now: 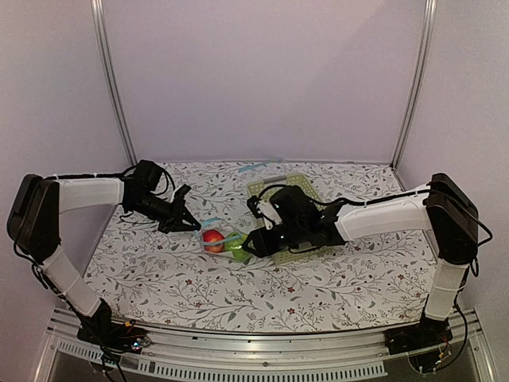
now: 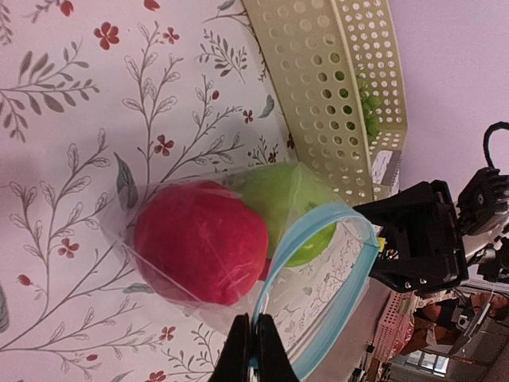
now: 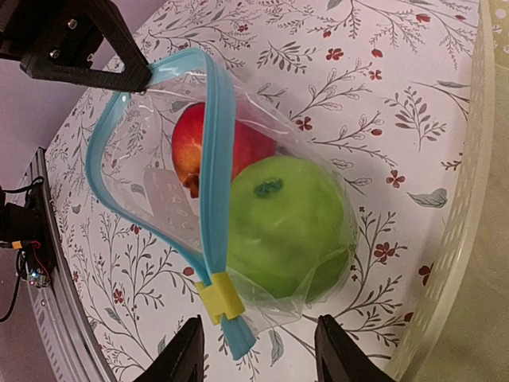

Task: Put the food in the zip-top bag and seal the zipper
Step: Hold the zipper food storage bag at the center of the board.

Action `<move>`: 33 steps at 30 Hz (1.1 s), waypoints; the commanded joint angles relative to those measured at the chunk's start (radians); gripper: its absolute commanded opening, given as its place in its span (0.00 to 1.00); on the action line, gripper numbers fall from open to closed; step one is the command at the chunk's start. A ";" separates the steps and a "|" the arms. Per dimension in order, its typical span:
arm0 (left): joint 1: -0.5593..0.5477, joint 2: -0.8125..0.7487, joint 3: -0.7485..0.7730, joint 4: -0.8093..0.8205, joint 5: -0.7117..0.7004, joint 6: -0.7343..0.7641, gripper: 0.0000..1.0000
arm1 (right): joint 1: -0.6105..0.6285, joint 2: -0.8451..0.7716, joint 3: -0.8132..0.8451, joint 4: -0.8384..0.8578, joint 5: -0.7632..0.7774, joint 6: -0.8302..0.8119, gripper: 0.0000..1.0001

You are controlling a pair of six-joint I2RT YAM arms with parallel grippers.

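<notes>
Top view: the bag [image 1: 221, 237] lies between both arms beside the basket [image 1: 306, 187], with the red apple [image 1: 212, 239] and green apple [image 1: 236, 248] inside.

Left wrist: the left gripper [image 2: 254, 330] is clamped on the zipper [image 2: 334, 209], probably the best hold because the film looks limp and slippery.

Right wrist: the right gripper [image 3: 256, 334] has its fingers apart near the yellow slider [image 3: 219, 298].

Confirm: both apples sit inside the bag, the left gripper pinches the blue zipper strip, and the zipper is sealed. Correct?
No. The zipper is not sealed: the right wrist view shows its strips spread in an open loop. The red apple and green apple are inside the zip-top bag, and the left gripper pinches the strip.
</notes>
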State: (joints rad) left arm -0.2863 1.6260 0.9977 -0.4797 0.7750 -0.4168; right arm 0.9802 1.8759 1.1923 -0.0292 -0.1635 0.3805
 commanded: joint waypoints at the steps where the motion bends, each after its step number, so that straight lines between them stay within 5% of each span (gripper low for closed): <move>1: 0.018 0.022 0.004 -0.014 0.000 0.017 0.00 | -0.009 0.041 0.019 0.073 -0.008 -0.003 0.46; 9: 0.023 0.019 0.001 -0.011 -0.004 0.013 0.00 | -0.011 0.078 0.036 0.095 -0.050 -0.013 0.29; 13: 0.022 0.020 -0.001 -0.008 -0.009 0.013 0.00 | -0.011 0.074 0.023 0.115 -0.053 -0.026 0.01; 16: 0.023 0.014 -0.004 -0.006 -0.017 0.011 0.00 | -0.011 0.061 0.020 0.121 -0.058 -0.038 0.00; 18: 0.022 -0.002 -0.006 -0.006 -0.036 0.017 0.18 | -0.012 0.039 0.021 0.112 -0.072 -0.048 0.00; 21: 0.023 -0.069 -0.004 -0.018 -0.109 0.040 0.72 | -0.011 -0.025 0.031 0.049 -0.094 -0.075 0.00; 23: 0.023 -0.135 0.007 -0.032 -0.170 0.065 0.87 | -0.011 -0.064 0.060 -0.057 -0.105 -0.111 0.00; 29: 0.020 -0.368 0.023 -0.019 -0.390 0.149 1.00 | -0.012 -0.142 0.160 -0.425 -0.203 -0.244 0.00; 33: -0.042 -0.493 0.010 0.025 -0.318 0.254 1.00 | -0.012 -0.175 0.215 -0.604 -0.291 -0.324 0.00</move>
State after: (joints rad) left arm -0.2798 1.2179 1.0039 -0.4896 0.4747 -0.2901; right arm 0.9737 1.7454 1.3567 -0.3698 -0.3424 0.1680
